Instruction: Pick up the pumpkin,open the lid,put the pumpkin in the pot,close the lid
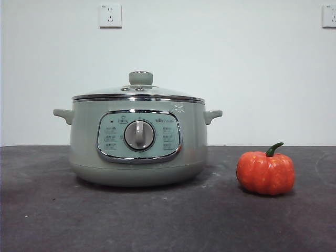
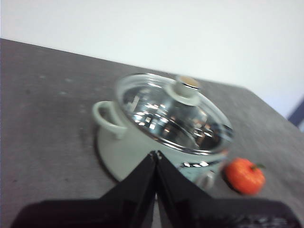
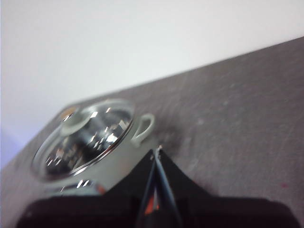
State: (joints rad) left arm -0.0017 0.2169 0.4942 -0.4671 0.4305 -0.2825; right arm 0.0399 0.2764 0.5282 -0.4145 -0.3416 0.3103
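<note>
Behind the dark grey worktop (image 1: 42, 210) ran a plain white wall. On it the pot (image 1: 137, 142) stood with its lid (image 1: 139, 92) seated, and the pumpkin (image 1: 265, 172) sat upright, apart from the pot's side, stem up. Both tools, left (image 2: 156, 153) and right (image 3: 158, 149), hung pinched closed and empty. The right one looked nearer, the pumpkin glimpsed just beneath it.

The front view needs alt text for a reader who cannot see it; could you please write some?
A sage-green pot stands on a dark table, its glass lid on. A small orange pumpkin sits apart to its right in the picture; no gripper shows.
</note>
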